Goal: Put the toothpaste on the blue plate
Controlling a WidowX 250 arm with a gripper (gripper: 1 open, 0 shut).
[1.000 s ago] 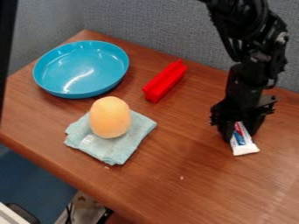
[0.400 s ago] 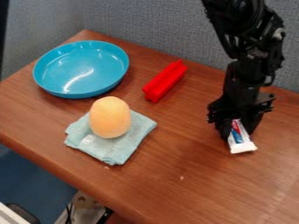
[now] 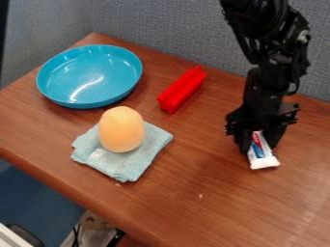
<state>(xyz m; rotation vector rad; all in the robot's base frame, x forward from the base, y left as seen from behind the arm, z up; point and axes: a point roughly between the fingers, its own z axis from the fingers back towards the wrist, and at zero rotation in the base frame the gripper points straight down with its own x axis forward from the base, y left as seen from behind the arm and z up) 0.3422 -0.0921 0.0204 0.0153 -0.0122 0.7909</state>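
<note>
The toothpaste (image 3: pixel 263 152) is a small white tube with red and blue print, at the right side of the wooden table. My gripper (image 3: pixel 260 135) comes down on it from above, and its black fingers are shut on the tube's upper end. The tube's lower end sticks out below the fingers, at or just above the table. The blue plate (image 3: pixel 58 68) is a round glossy turquoise dish at the back left, far from the gripper, with nothing in it.
A red rectangular block (image 3: pixel 182 89) lies between the plate and the gripper. An orange egg-shaped object (image 3: pixel 122 128) rests on a pale teal cloth (image 3: pixel 98 154) in front of the plate. The table's front edge (image 3: pixel 154 217) runs diagonally below.
The gripper and the toothpaste have shifted together slightly to the left and up. The jaws' spacing looks the same.
</note>
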